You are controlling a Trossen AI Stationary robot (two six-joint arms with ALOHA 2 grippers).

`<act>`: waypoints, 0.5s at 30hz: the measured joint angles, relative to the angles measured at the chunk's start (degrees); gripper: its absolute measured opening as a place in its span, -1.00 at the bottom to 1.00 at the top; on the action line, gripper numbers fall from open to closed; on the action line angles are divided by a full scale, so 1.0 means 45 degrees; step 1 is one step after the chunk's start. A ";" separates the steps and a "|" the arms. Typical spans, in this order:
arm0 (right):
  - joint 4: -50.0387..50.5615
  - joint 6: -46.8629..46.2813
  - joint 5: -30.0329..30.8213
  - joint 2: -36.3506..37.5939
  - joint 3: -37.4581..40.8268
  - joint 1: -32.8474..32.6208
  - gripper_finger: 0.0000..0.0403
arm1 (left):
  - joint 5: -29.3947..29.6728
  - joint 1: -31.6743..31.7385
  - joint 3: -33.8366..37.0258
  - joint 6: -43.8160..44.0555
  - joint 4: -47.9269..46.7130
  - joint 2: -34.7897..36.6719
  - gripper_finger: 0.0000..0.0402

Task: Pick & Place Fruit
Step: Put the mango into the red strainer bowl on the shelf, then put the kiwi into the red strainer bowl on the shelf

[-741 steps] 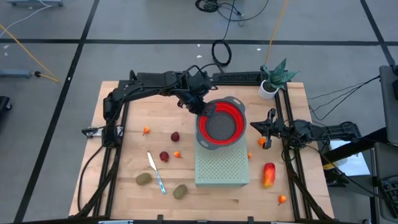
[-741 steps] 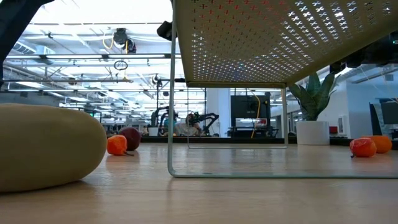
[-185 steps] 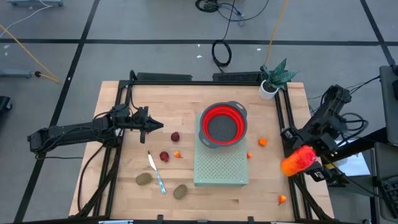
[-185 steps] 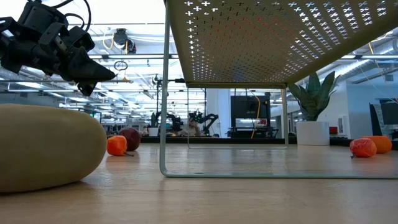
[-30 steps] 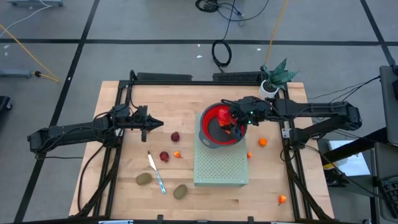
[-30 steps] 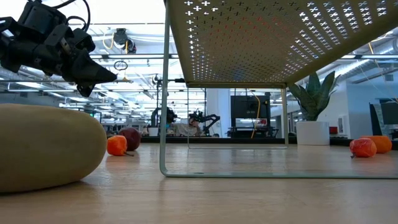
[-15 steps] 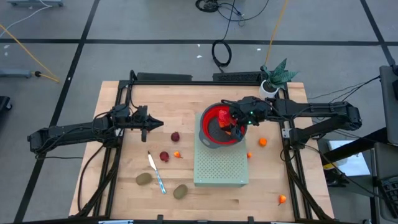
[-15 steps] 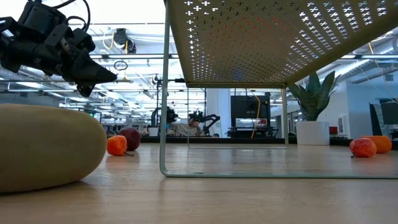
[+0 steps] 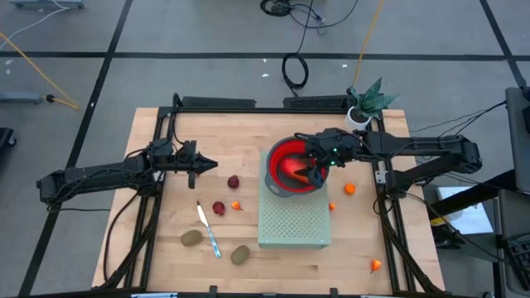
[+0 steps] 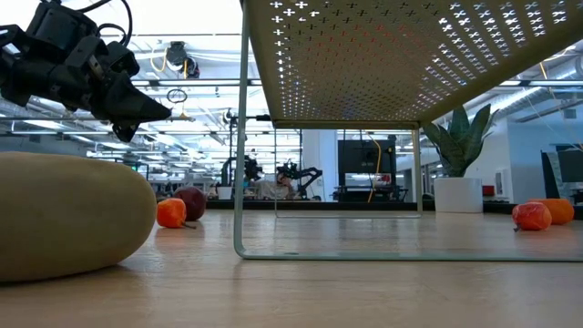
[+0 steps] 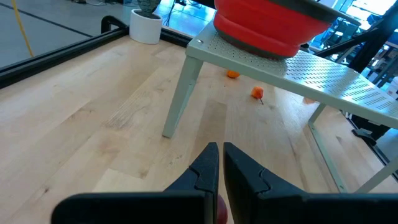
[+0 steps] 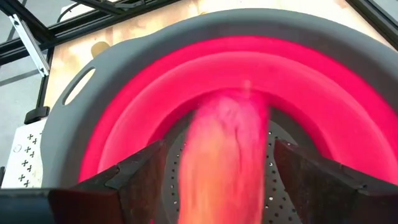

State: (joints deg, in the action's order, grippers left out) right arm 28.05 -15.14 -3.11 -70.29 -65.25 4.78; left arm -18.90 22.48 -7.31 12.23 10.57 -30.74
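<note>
While my right gripper [image 9: 313, 171] hangs over the red collapsible bowl [image 9: 278, 154], its fingers [image 12: 140, 180] stand wide apart with the elongated red-orange fruit [image 12: 222, 149] between them, blurred, over the perforated bowl floor; I cannot tell whether the pads touch it. The bowl sits on the far end of a pale green perforated stand [image 9: 295, 223] near the middle of the bench [image 9: 215, 132]. My left gripper [image 9: 207, 166] waits above the bench's left half, fingers [image 11: 208, 168] pressed together on nothing. Remaining fruit on the bench: one dark red ball [image 9: 233, 181] just beside the left gripper's tip; a second dark red ball [image 9: 219, 208] nearer the front, with a tiny orange ball [image 9: 236, 205] just to its right; two brown-green ovals [image 9: 192, 238] [image 9: 240, 254] along the front edge, left of the stand; a tiny orange ball [image 9: 349, 188] right of the bowl, a smaller one [image 9: 332, 206] at the stand's right edge, and another [image 9: 375, 266] near the front right corner. Other items: a thin knife with a light-blue handle [image 9: 208, 231] lying between the ovals; a small potted plant [image 9: 362, 105] at the far right corner.
</note>
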 joint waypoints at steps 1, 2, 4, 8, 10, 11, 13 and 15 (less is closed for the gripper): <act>-0.0003 0.0005 0.0000 0.0013 0.0000 0.0000 0.46 | -0.0002 0.0000 0.0000 0.0000 0.0000 0.0002 -0.89; -0.0026 0.0005 0.0000 0.0020 0.0000 0.0000 0.46 | 0.0001 0.0000 0.0000 0.0000 0.0000 0.0003 -0.89; -0.0087 0.0005 0.0000 0.0092 0.0000 0.0000 0.46 | 0.0000 -0.0002 0.0000 0.0000 0.0000 0.0002 -0.89; -0.0288 -0.0015 -0.0026 0.0438 0.0000 0.0000 0.46 | -0.0003 -0.0005 0.0000 0.0000 0.0000 -0.0001 -0.89; -0.0484 -0.0234 -0.0034 0.0645 0.0005 -0.0003 0.46 | 0.0001 -0.0005 0.0000 0.0041 0.0000 0.0003 -0.89; -0.0627 -0.0401 -0.0034 0.0764 0.0005 -0.0024 0.46 | -0.0003 -0.0005 0.0000 0.0051 0.0000 -0.0001 -0.89; -0.1012 -0.0586 -0.0027 0.1023 0.0005 -0.0144 0.46 | 0.0001 0.0000 0.0000 0.0065 0.0005 0.0001 -0.89; -0.1264 -0.0573 -0.0029 0.1287 0.0005 -0.0329 0.45 | -0.0003 -0.0005 0.0000 0.0065 0.0005 -0.0001 -0.89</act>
State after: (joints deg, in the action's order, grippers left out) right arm 22.36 -17.72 -3.25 -64.50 -65.23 3.29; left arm -18.92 22.46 -7.31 12.52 10.59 -30.74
